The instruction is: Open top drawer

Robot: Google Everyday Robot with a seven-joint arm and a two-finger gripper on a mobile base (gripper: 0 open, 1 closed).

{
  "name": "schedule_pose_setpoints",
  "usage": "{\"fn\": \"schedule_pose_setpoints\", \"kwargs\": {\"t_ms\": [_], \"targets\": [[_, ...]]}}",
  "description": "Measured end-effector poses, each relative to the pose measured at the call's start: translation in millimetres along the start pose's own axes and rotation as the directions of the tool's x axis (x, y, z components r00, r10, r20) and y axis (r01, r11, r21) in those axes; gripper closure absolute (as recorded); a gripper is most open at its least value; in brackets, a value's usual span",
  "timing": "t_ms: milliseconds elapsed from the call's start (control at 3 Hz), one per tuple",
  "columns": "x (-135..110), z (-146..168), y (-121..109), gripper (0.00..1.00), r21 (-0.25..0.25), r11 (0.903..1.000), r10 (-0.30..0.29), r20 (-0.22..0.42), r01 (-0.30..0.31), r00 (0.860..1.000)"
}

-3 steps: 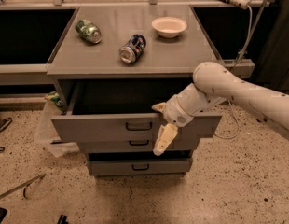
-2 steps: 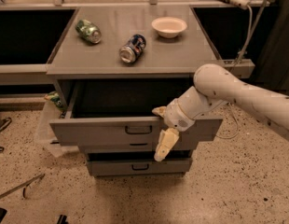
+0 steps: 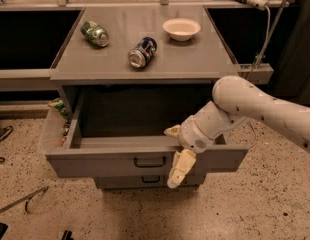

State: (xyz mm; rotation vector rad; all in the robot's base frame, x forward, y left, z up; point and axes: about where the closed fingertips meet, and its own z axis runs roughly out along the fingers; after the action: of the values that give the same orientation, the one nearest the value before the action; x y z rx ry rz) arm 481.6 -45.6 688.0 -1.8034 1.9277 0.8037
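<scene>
The top drawer (image 3: 110, 163) is the wide grey one under the cabinet top; it stands pulled far out, and its inside looks dark and bare. Its small black loop handle (image 3: 149, 161) is at the centre of the front. My gripper (image 3: 171, 156) is at the drawer's front panel, just right of the handle. One cream finger (image 3: 172, 131) lies over the panel's top edge and the other finger (image 3: 179, 168) hangs down in front of it, so the fingers are apart. My white arm (image 3: 255, 106) reaches in from the right.
On the cabinet top (image 3: 195, 59) lie a green can (image 3: 95, 33), a blue can (image 3: 142, 51) and a white bowl (image 3: 181, 28). A narrower drawer front (image 3: 151, 179) shows below. A green packet (image 3: 57, 106) sits left of the drawer. Speckled floor lies in front.
The top drawer has slid further out toward the camera. My gripper has moved with it, staying at the front panel right of the handle.
</scene>
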Motion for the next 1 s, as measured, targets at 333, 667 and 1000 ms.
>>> {"fn": "schedule_pose_setpoints", "kwargs": {"t_ms": [333, 667, 1000], "targets": [[1.8, 4.3, 3.0, 0.00, -0.013, 0.9999, 0.004, 0.002, -0.004, 1.000], [9.8, 11.3, 32.3, 0.00, -0.070, 0.9970, 0.033, 0.000, -0.033, 0.999], [9.0, 10.5, 34.8, 0.00, -0.074, 0.9967, 0.035, 0.000, -0.035, 0.999]]}}
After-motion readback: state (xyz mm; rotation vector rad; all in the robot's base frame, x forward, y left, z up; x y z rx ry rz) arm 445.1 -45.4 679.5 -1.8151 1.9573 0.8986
